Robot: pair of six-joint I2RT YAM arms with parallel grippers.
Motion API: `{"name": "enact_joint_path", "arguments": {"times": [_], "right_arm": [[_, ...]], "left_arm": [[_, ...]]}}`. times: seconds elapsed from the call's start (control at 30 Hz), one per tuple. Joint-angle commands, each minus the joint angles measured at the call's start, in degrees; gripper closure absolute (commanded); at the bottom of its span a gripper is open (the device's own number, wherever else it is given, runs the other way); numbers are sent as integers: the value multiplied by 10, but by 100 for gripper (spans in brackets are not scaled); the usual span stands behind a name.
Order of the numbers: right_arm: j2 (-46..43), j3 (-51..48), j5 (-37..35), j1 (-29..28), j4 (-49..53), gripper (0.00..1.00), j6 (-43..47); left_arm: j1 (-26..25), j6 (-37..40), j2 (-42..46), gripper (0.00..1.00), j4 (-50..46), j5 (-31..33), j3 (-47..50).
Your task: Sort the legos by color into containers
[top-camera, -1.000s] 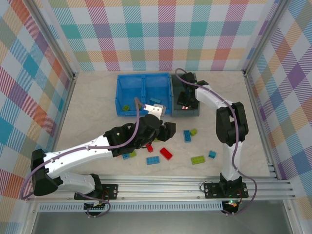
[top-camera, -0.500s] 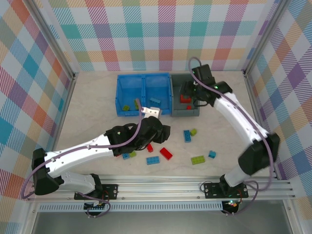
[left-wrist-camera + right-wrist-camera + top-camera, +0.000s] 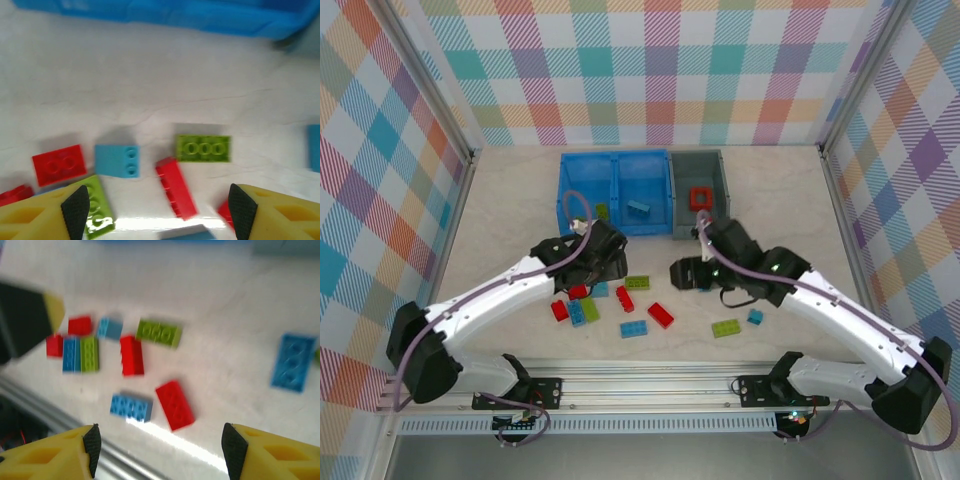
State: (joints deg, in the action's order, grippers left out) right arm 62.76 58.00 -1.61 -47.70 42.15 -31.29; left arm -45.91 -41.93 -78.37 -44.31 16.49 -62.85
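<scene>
Loose legos lie on the table in front of the bins: a lime brick [image 3: 638, 283], red bricks [image 3: 625, 299] [image 3: 661, 315], a light blue brick [image 3: 633, 329]. More sit at the left [image 3: 578, 312] and right [image 3: 726, 327]. My left gripper [image 3: 605, 264] [image 3: 159, 212] hangs open well above the bricks, with nothing held. My right gripper [image 3: 682, 272] [image 3: 162, 446] is open over a red brick [image 3: 174, 404] and a blue one [image 3: 131, 406]. The blue container [image 3: 563, 190] holds a green and a blue brick. The grey container [image 3: 723, 195] holds a red frame [image 3: 701, 198].
Both grippers hover close together over the middle pile, the left one's body visible at the edge of the right wrist view [image 3: 25, 317]. A metal rail [image 3: 650, 380] runs along the near edge. Checkered walls enclose the table.
My right arm swung from over the grey container up and out over the middle of the table, leaving the red frame in it. My left gripper shifted left and back. Both jaws opened wider.
</scene>
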Motion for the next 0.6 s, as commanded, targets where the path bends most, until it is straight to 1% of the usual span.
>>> {"name": "enact_joint_path", "arguments": {"times": [0.0,0.1,0.2,0.37,0.5,0.57], "right_arm": [[-9,-31,-1,-36,-8,33,-44],[-11,-42,-16,-60,-13,33,-64],[-9,-42,-22,-66,-15,33,-67],[0,-30,-30,-65,-13,32,-56],[7,-19,-32,-65,-15,32,-54],[9,-15,-33,-65,-14,32,-56]], "left_arm": [[20,44,-51,24,-33,-29,1],[31,105,-81,22,-27,-41,1],[34,207,-99,22,-43,-46,-13],[42,403,-126,23,-88,-86,-48],[42,521,-127,23,-68,-82,-35],[43,569,-131,22,-54,-68,-23]]}}
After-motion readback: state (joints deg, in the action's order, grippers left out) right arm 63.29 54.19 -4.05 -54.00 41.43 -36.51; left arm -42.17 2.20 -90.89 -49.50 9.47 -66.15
